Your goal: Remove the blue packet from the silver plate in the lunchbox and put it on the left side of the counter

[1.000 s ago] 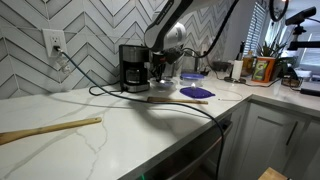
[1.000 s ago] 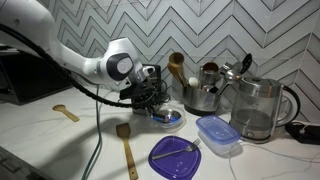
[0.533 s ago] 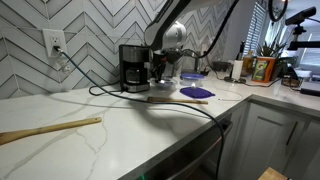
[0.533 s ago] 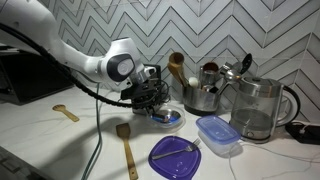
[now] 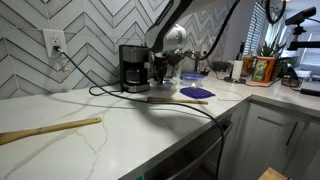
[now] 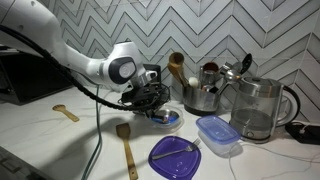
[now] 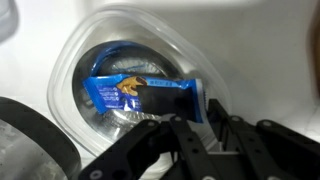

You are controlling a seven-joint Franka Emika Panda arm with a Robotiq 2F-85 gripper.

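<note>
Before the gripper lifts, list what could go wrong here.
1. The gripper meets the blue packet only near one end, so the packet may slip out or swing loose when raised.
2. It works close to the rim of the clear lunchbox and the silver plate. It could catch either one and drag both along.

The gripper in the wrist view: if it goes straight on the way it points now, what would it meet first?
Most likely the blue packet, near its end, lying on the silver plate inside the clear lunchbox, just ahead of the gripper. Depth is hard to judge here.
</note>
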